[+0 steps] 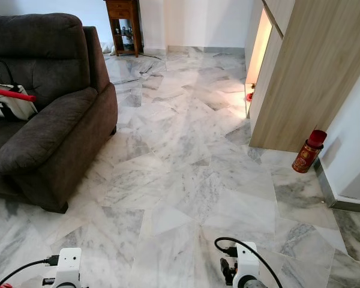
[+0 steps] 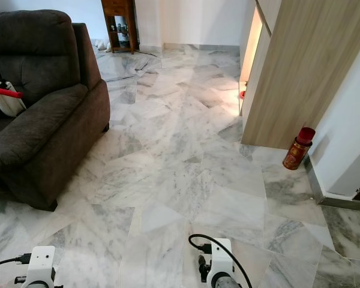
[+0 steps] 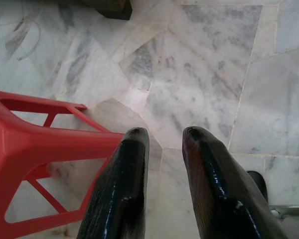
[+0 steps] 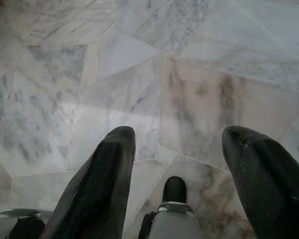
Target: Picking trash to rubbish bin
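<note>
1. Marble floor, grey-white slabs, glossy; probably slick for anything rolling on it.
2. Dark sofa at left, bag with a red bar on the seat; not trash by the look of it.
3. Wooden wall panel at right, lit gap beside it; small cabinet at far end of room.
4. Red stool on the floor just beside the left arm, seen in left wrist view.
5. Red can with darker red cap, upright on the floor by the base of the wooden panel and the white wall, well apart from both arms. Likeliest trash item. No rubbish bin made out anywhere.
6. Handling guess: light, stiff, cylindrical, smooth printed wall, so likely slippery and easy to tip. Best hold across the mid-body below the cap, fingers either side, squeeze firm but not crushing if thin metal. Cannot tell if full or empty.
7. Left pincer well above the floor, fingers spread a little with a narrow gap, nothing between them.
8. Right pincer also well above bare floor, fingers spread wide, nothing held.
9. Walk toward the can needed before any reach.
</note>
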Available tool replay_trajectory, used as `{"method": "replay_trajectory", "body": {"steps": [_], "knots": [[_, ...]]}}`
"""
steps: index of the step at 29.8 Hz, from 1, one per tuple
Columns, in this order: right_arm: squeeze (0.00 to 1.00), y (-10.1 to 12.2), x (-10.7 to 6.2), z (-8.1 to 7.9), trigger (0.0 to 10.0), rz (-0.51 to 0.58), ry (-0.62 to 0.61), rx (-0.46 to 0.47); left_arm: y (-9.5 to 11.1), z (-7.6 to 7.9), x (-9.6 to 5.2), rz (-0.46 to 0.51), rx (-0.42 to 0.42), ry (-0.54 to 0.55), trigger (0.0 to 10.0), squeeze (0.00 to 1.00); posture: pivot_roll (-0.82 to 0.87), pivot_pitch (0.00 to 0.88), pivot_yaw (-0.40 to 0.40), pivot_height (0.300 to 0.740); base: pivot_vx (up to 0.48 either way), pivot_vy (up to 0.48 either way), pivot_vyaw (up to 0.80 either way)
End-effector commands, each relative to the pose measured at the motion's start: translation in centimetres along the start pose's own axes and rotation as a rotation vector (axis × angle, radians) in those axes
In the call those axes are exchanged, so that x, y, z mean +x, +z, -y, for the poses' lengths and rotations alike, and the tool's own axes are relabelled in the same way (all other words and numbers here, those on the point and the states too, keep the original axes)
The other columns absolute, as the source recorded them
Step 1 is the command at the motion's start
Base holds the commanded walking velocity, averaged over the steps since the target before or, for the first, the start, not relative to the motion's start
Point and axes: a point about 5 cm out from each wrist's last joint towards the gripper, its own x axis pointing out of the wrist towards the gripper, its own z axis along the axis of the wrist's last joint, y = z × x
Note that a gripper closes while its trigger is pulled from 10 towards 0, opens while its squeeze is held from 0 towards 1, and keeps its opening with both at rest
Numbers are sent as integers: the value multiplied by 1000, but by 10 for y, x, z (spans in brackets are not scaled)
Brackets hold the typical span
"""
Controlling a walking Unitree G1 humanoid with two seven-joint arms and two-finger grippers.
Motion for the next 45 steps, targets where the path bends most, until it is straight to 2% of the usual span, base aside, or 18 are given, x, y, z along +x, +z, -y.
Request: {"method": "replay_trajectory", "body": {"steps": [1,18,19,20,24,37,39,41,45], "knots": [[0,18,-8,74,10000,53,-140,265,-6,76,-15,-91,-29,-305,10000,0,-176,0,-77,740,0,0,0],[0,18,-8,74,10000,53,-140,265,-6,76,-15,-91,-29,-305,10000,0,-176,0,-77,740,0,0,0],[0,17,-8,74,10000,46,-144,268,-7,77,-16,-94,-26,-308,10000,0,-177,0,-74,740,0,0,0],[0,12,-8,67,10000,50,-137,314,-4,72,-13,-80,-18,-316,10000,0,-194,0,-22,740,0,0,0],[0,10,-8,65,10000,51,-131,327,-2,70,-12,-73,-20,-321,10000,0,-201,0,-27,740,0,0,0],[0,25,-7,74,10000,97,-127,343,9,78,-12,-46,-34,-340,10000,0,-215,0,-39,740,0,0,0],[0,26,-7,73,10000,102,-128,352,15,77,-10,-21,-20,-336,10000,0,-210,0,-37,740,0,0,0],[0,27,-6,70,10000,105,-126,369,22,70,-6,-2,-18,-305,10000,0,-203,0,-23,740,0,0,0],[0,26,-5,66,10000,102,-124,374,25,62,-3,8,-2,-283,10000,0,-195,0,-10,740,0,0,0]]}}
